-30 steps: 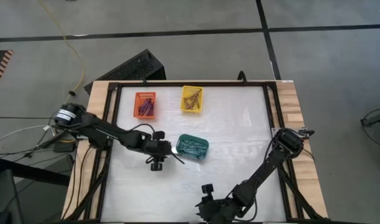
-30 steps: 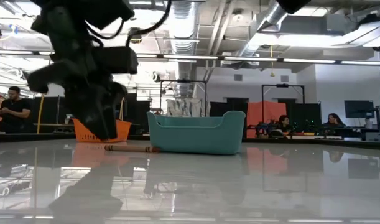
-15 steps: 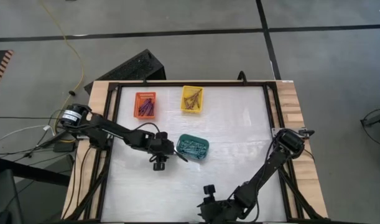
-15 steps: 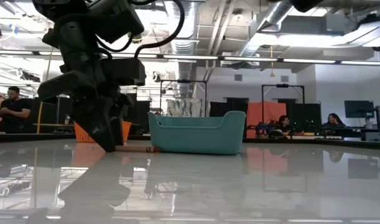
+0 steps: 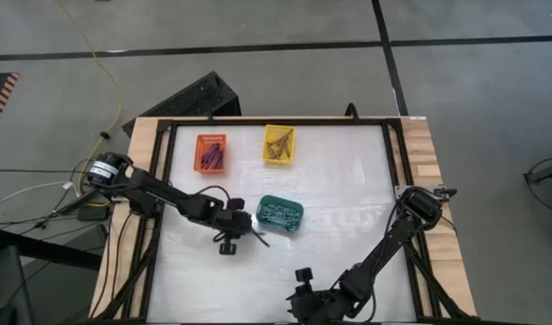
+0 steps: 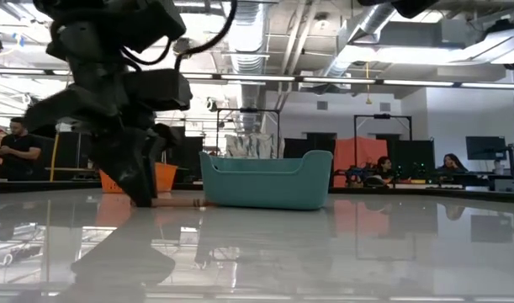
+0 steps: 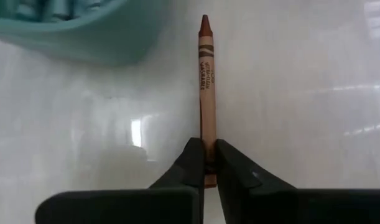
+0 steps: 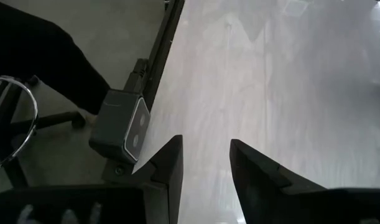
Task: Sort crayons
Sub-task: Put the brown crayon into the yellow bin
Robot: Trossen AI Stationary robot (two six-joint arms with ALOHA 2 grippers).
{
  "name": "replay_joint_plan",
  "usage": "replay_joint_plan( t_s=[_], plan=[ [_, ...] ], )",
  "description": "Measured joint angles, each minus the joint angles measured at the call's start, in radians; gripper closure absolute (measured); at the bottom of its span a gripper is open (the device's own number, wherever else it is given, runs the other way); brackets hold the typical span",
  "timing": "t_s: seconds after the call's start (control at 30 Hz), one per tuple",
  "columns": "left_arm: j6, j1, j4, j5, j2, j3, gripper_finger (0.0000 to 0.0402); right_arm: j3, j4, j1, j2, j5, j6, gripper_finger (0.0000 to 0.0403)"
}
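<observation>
beside the teal basket (image 5: 280, 214), on the white surface (image 5: 348, 181), lies a brown-red crayon (image 7: 206, 87), its tip pointing away from the left gripper (image 7: 206, 163). that gripper is down at the surface, its jaws clenched on the crayon's blunt end, as the left wrist view shows. from above the left gripper (image 5: 242, 231) sits just left of the teal basket, which holds teal-grey crayons (image 5: 277, 213). the orange basket (image 5: 211, 152) at the far left holds dull purple crayons (image 5: 210, 159), and the yellow basket (image 5: 278, 143) next to it holds brown-red crayons (image 5: 277, 145). the right gripper (image 8: 205, 163) waits at the surface's near edge, jaws released and holding nothing.
</observation>
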Motion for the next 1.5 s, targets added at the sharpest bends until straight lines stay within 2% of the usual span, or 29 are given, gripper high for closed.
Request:
replay_joint_plan(
  t_s=[0.13,0.37,0.63,0.73,0.83,1.0,1.27,1.5],
  plan=[
    [-0.029,-0.043,0.002,0.018,0.001,0.0,0.0397,0.0,-0.03,-0.001,0.0,0.019,0.054,0.0262],
    [-0.05,-0.137,-0.01,0.054,0.002,0.063,0.04,0.0,-0.199,0.013,0.001,0.095,0.227,0.0262],
    [0.023,-0.243,0.006,-0.119,-0.078,0.197,0.0401,0.0,-0.204,0.042,-0.037,0.29,0.22,0.0262],
    [0.083,-0.282,0.069,-0.187,-0.123,0.233,0.0401,0.0,-0.154,0.047,-0.067,0.364,0.144,0.0262],
    [0.151,-0.314,0.17,-0.213,-0.16,0.248,0.0401,0.0,-0.039,0.047,-0.099,0.395,0.003,0.0262],
    [0.237,-0.347,0.306,-0.207,-0.198,0.255,0.0401,0.0,0.195,0.044,-0.14,0.397,-0.291,0.0262],
    [0.303,-0.363,0.424,-0.177,-0.193,0.255,0.0401,0.0,0.56,0.04,-0.159,0.386,-0.723,0.0269],
    [0.348,-0.368,0.518,-0.138,-0.193,0.255,0.0401,0.0,0.593,-0.008,-0.159,0.306,-0.76,0.0278]
  ],
)
